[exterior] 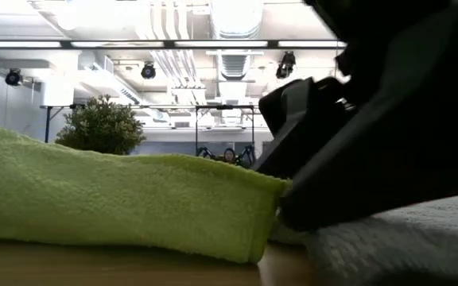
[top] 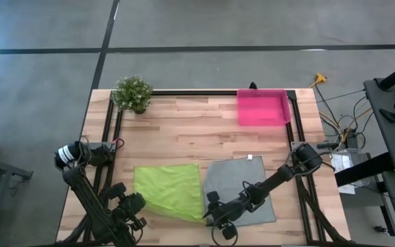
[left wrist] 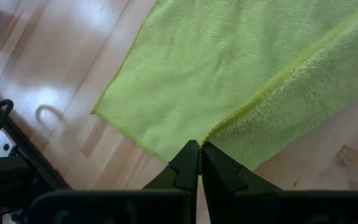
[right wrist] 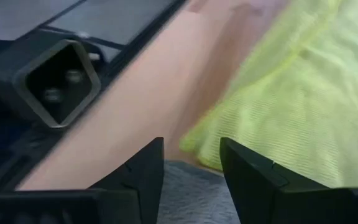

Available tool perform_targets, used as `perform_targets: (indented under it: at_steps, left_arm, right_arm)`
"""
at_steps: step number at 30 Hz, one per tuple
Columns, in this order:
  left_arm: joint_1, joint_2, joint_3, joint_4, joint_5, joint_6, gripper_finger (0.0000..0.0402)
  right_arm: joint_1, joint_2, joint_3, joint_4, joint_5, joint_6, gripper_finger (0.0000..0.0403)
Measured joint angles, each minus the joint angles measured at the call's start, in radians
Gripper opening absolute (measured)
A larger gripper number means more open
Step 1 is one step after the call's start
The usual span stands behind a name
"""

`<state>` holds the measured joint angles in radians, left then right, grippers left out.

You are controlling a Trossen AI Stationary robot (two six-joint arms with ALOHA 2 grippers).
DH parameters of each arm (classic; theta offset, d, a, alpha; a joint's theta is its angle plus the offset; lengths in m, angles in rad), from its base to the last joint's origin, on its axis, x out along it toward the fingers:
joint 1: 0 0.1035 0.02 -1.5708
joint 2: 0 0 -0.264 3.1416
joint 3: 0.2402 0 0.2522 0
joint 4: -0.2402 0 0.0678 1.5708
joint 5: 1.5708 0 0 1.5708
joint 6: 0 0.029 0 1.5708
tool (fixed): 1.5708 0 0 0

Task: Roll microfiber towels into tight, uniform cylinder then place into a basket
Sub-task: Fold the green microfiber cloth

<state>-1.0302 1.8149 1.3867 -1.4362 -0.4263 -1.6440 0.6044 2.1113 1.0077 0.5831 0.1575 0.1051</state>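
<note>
Right claw [right wrist: 191,163], fingers parted with a narrow gap and holding nothing, low over the near edge of the bench [top: 184,130], where the lime green towel [top: 170,191] meets the grey towel [top: 242,185]. Left claw [left wrist: 199,163], fingers pressed together, at the green towel's near left corner. Both towels lie flat, side by side. Pink basket [top: 262,108] at the far right corner; potted plant [top: 132,92] at the far left.

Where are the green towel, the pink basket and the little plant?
lime green towel [top: 169,190], high view, middle of the cloth.
pink basket [top: 262,108], high view, on its floor.
potted plant [top: 132,91], high view, on its leaves.
</note>
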Motion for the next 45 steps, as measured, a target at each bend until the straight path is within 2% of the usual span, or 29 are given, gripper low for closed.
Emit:
perform_targets:
  at_steps: [11,21,27,36,45]
  left_arm:
    - [0.0,0.001,-0.004,0.014,0.0,0.0,0.0]
    - [0.0,0.002,-0.006,0.013,0.001,0.0,0.0]
    - [-0.001,0.002,-0.006,0.011,0.009,0.0,0.0]
    - [-0.006,-0.005,-0.006,-0.05,0.033,0.003,0.0]
    - [-0.006,-0.013,-0.014,-0.111,0.027,0.001,0.0]
  right_arm:
    - [0.0,0.001,0.0,0.015,0.012,-0.012,0.0108]
    - [0.002,0.001,0.0,0.018,0.084,-0.128,0.0013]
    - [-0.001,-0.021,0.0,-0.027,0.175,-0.189,0.0009]
    - [0.002,-0.143,-0.004,-0.206,0.418,-0.28,0.0009]
    - [-0.049,-0.153,-0.04,-0.214,0.431,-0.316,0.0009]
